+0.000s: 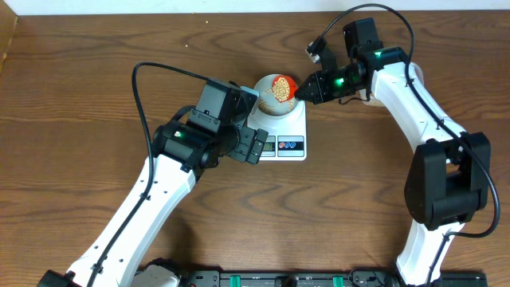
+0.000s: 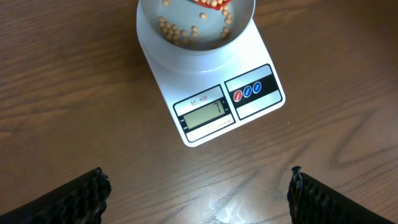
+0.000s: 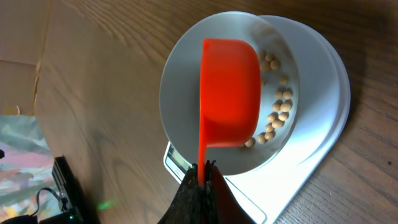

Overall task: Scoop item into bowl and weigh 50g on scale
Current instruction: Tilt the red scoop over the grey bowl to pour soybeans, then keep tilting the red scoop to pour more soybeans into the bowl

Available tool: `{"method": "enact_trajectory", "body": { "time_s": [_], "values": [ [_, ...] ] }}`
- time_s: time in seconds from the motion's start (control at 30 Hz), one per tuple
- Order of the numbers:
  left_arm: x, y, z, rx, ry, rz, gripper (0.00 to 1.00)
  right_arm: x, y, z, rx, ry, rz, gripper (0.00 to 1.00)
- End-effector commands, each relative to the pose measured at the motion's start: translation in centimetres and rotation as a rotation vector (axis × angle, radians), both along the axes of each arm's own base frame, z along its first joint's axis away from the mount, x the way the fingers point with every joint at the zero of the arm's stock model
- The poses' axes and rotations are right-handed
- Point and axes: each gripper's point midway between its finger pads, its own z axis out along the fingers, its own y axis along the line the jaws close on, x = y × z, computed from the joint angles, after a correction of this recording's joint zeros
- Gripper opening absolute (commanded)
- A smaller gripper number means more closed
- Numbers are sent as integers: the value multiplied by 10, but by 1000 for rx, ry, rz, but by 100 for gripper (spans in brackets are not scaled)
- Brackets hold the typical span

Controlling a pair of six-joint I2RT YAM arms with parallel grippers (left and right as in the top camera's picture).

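Pouring step: the right end effector is clamped on the orange scoop, tipped just ahead of it over the bowl on the scale, with many soybeans inside. The left end effector stands apart, empty. Next calls for gentle tipping while minding the display.

Beads in bowl on scale

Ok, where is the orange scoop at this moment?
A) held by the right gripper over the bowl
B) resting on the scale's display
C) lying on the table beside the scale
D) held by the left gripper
A: the right gripper is shut on the handle of the orange scoop, which hangs over the bowl standing on the scale.
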Motion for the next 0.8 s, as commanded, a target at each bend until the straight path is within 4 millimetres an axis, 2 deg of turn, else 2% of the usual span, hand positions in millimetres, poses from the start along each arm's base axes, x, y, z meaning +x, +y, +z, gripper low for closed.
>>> {"method": "enact_trajectory", "body": {
  "time_s": [0.0,0.2,0.53,0.77],
  "values": [
    [0,3,-4,12,5,9,93,2,6,29,32,-81,30,1],
    [0,3,-4,12,5,9,93,3,6,32,34,-86,29,1],
    [0,3,-4,12,5,9,93,8,7,53,39,-110,29,1],
    [0,3,-4,12,5,9,93,6,7,57,36,-100,29,1]
  ]
}}
